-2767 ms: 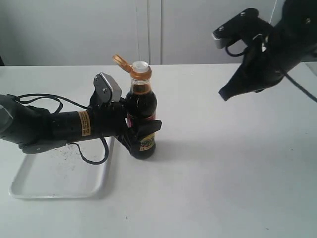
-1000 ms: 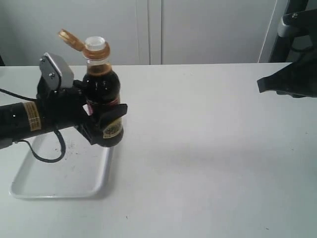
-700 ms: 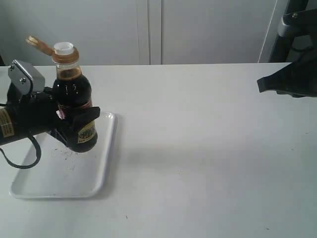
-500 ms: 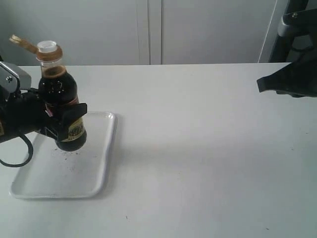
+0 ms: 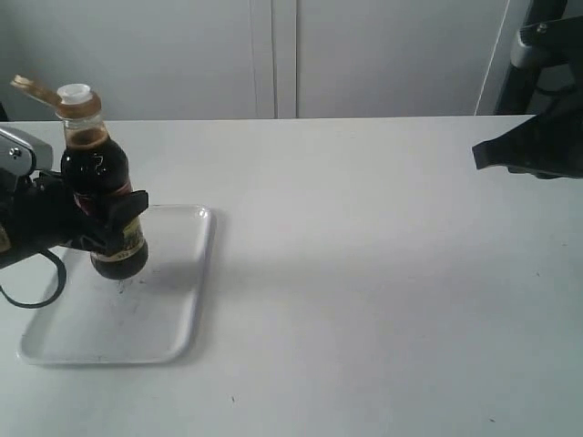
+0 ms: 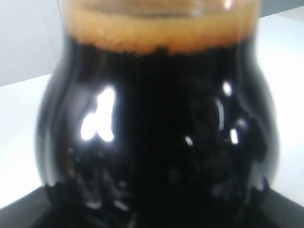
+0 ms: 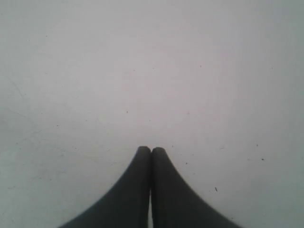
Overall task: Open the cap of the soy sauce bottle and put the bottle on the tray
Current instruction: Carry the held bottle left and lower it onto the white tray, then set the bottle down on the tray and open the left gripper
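The soy sauce bottle (image 5: pixel 96 173) stands upright over the far part of the white tray (image 5: pixel 173 319), its base just above the tray floor. Its orange-brown cap (image 5: pixel 76 102) is flipped open, the lid hanging back to the left and the white spout showing. My left gripper (image 5: pixel 123 228) is shut on the bottle's lower body from the left. In the left wrist view the dark bottle (image 6: pixel 156 133) fills the frame. My right gripper (image 7: pixel 151 151) is shut and empty, held high at the far right edge (image 5: pixel 483 157).
The white table (image 5: pixel 383 273) spreads right of the tray. A white cabinet wall (image 5: pixel 364 55) stands behind it. The left arm's black cable (image 5: pixel 36 291) loops over the tray's left side.
My left gripper has carried the bottle leftward from the table over the tray and raised it a little. The right arm has pulled back to the far right and stayed still.
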You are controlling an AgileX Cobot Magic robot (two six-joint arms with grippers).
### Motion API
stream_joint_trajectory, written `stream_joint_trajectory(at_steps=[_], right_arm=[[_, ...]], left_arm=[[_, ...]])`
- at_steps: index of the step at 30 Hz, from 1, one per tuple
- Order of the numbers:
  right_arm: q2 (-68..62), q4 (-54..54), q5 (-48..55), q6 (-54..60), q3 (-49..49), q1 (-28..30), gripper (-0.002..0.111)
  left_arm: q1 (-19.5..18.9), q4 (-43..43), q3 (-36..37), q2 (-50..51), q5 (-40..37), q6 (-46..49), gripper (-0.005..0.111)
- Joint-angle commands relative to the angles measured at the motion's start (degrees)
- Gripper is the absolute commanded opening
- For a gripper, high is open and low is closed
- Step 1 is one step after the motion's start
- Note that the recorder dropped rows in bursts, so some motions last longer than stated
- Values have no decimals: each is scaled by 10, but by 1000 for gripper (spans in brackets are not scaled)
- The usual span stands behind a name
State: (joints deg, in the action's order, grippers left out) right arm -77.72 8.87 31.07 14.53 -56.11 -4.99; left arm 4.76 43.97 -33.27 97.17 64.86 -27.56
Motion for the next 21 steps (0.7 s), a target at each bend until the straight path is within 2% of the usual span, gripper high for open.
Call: stream_joint_trajectory(at_steps=[1, 14, 18, 19, 21], right_arm=[[2, 3, -7, 5, 3, 3, 0], [2, 3, -5, 5, 3, 3, 0], [2, 3, -4, 5, 3, 3, 0], [2, 3, -3, 5, 3, 3, 0], [2, 3, -3, 5, 3, 3, 0]], left_arm=[[0, -28, -5, 13, 51, 22, 0], [0, -28, -5, 25, 51, 17, 0], [0, -28, -5, 25, 28, 1, 0], [0, -28, -5, 25, 23, -1, 1], [0, -26, -5, 25, 11, -11, 11]])
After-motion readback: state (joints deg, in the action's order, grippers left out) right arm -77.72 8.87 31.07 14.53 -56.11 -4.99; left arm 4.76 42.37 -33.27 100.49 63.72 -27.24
